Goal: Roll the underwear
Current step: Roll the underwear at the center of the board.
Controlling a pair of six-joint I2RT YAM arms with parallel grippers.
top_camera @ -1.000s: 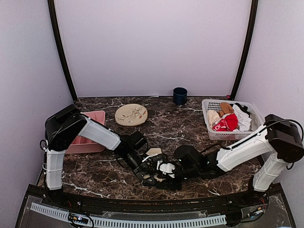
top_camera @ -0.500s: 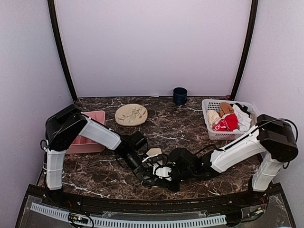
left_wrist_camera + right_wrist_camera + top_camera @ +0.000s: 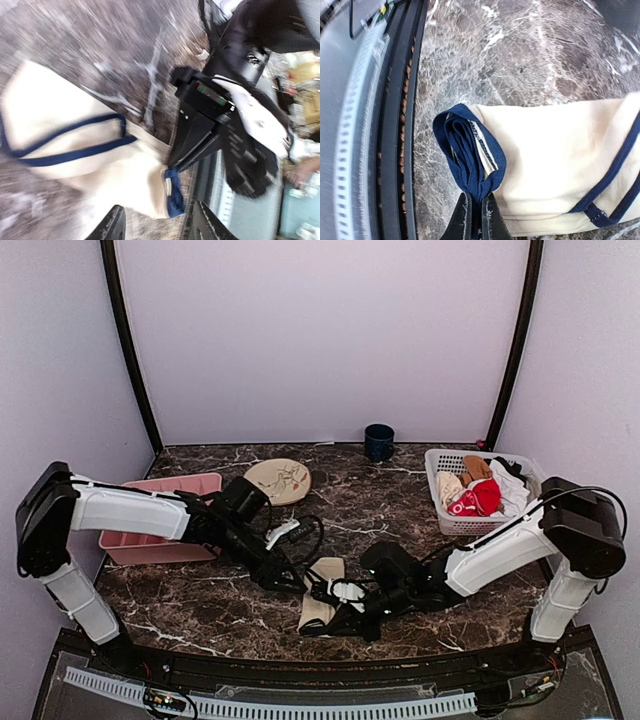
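Nearest the front edge, the right gripper point(image 3: 474, 211) was clamped on the folded dark-blue hem of the underwear point(image 3: 555, 165), with only its fingertips showing at the frame's bottom. The cream cloth lay as a strip at the centre-front of the table point(image 3: 400, 510), running toward 12 o'clock. The left gripper point(image 3: 152, 229), badly blurred, held its fingers apart just beside the cloth at 10 o'clock. It had backed off since a second earlier, uncovering more fabric.

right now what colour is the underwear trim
Navy blue trim on the underwear, best in right wrist view.
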